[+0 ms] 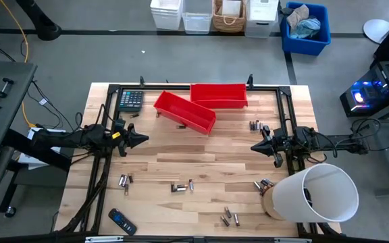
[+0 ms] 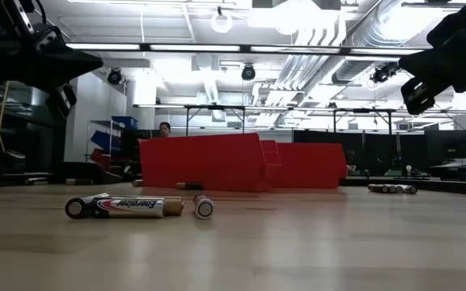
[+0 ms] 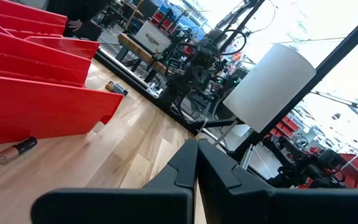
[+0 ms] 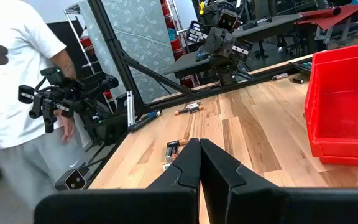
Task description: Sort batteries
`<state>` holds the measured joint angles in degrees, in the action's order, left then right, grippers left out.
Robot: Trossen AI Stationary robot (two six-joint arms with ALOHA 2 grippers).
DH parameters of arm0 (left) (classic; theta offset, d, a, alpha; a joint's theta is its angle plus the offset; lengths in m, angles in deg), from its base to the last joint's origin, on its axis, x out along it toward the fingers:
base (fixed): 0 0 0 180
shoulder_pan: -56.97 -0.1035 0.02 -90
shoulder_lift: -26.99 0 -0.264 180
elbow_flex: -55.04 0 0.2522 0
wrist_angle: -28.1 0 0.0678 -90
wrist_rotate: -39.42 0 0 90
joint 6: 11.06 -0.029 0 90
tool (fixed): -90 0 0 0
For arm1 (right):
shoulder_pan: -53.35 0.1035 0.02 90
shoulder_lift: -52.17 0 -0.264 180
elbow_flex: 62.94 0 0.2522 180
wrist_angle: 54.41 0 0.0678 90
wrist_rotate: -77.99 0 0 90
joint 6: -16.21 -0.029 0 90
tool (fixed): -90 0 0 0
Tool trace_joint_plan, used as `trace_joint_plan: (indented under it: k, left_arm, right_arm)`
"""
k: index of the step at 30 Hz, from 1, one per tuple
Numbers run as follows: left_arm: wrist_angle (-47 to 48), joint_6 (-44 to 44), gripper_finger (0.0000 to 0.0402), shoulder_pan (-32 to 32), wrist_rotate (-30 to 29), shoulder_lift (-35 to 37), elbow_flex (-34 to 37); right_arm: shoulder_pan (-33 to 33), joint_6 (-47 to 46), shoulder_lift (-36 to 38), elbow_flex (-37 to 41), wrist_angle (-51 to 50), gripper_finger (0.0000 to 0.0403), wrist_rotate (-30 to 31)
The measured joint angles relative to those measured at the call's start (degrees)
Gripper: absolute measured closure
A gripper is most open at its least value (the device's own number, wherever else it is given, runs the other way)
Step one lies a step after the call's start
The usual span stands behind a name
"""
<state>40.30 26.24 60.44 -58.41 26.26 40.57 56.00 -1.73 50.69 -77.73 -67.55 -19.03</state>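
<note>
Batteries (image 1: 179,187) lie scattered between closed left gripper (image 1: 142,140) and closed right gripper (image 1: 255,146).

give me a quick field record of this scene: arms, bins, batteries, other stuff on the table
left gripper: shut, empty, above the table's left side, pointing inward
right gripper: shut, empty, above the table's right side, pointing inward
red bins: two at the far middle of the table, touching at a corner; near one angled
batteries: scattered in small groups on the near half and by the right gripper; none visibly in the bins
calculator: far left corner
remote control: near left edge
white cylinder: near right corner, standing upright
</note>
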Motion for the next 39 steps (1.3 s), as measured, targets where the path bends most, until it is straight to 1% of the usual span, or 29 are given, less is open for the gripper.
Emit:
trace_joint_plan:
  k: [18,20,24,30,32,33,34,35,36,37,38,39]
  left_arm:
    - [0.02,0.0,0.0401,0.02,0.0,0.0,0.02]
    - [-0.08,-0.04,0.0401,0.01,-0.54,0.01,0.01]
    - [-0.59,-0.01,0.0401,-0.12,-3.42,0.02,0.0]
    - [-1.27,-0.02,0.0401,-0.11,-3.54,0.0,0.02]
    - [-1.91,-0.97,0.0401,-0.1,-5.76,0.0,0.02]
    - [-2.6,-1.21,0.0401,-0.1,-9.02,0.0,0.03]
    - [-4.32,1.12,0.0401,-0.11,-12.65,-0.08,0.04]
    - [-8.66,3.97,0.0401,-0.3,-15.94,-0.6,0.04]
    - [-13.89,4.09,0.0401,-0.69,-16.8,-1.59,-0.23]
    - [-17.45,1.22,0.0401,-1.09,-15.2,-3.02,-1.3]
    - [-18.73,-2.38,0.0401,-1.29,-11.66,-4.8,-3.17]
    - [-17.29,-4.9,0.0401,-1.46,-7.68,-6.97,-5.79]
  right_arm:
    - [0.0,0.02,-0.02,-0.01,0.0,0.0402,-0.02]
    - [0.02,0.01,0.0,0.01,0.0,0.0402,0.0]
    - [0.0,0.0,-0.01,0.0,0.0,0.0402,-0.02]
    - [0.02,0.0,-0.01,0.0,0.0,0.0402,-0.01]
    - [0.02,0.02,-0.01,-0.01,0.0,0.0402,-0.01]
    - [0.01,0.01,-0.01,0.0,0.0,0.0402,-0.01]
    - [0.0,0.02,0.0,0.0,0.0,0.0402,-0.02]
    - [0.0,0.02,-0.02,0.01,0.0,0.0402,-0.02]
    - [0.01,0.01,-0.02,0.0,0.0,0.0402,-0.01]
    - [0.01,0.02,-0.02,0.0,0.0,0.0402,-0.02]
    - [0.0,0.02,-0.02,-0.01,0.0,0.0402,-0.02]
    - [0.02,0.02,-0.04,-0.01,0.0,0.0402,0.0]
